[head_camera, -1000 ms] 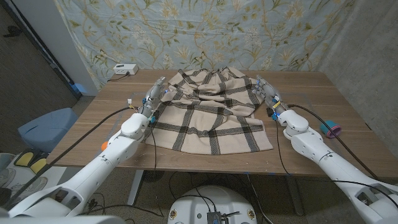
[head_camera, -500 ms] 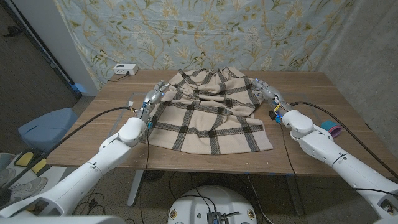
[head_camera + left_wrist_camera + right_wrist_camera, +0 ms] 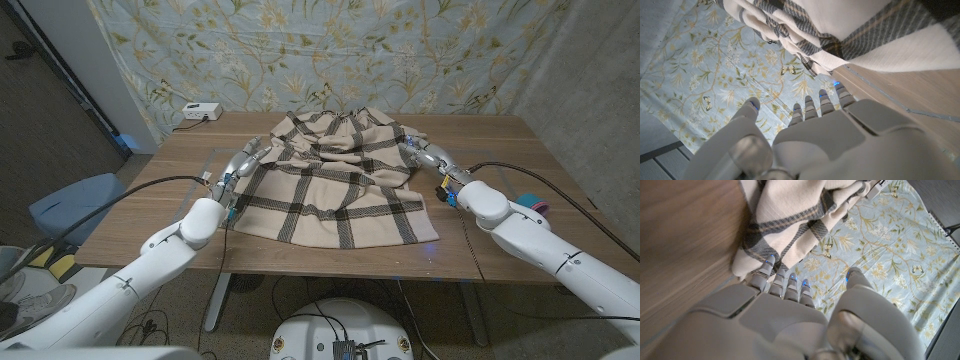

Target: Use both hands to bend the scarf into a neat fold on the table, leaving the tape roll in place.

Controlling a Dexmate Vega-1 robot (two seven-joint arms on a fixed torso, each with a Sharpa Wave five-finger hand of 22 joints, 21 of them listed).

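Left hand (image 3: 237, 168) at scarf's left edge, left-centre of frame; fingers apart in wrist view, nothing gripped. Right hand (image 3: 432, 158) at scarf's right edge, right-centre; fingertips (image 3: 771, 260) above cloth, thumb apart, no grip seen. Scarf (image 3: 340, 180) centre of tabletop (image 3: 150, 200), near half spread flat, far half rumpled into heap. Tape roll (image 3: 538, 208) at right edge of frame, partly behind right arm, well apart from scarf. Judgement: fold not yet made; grasp, fold, smoothing left.
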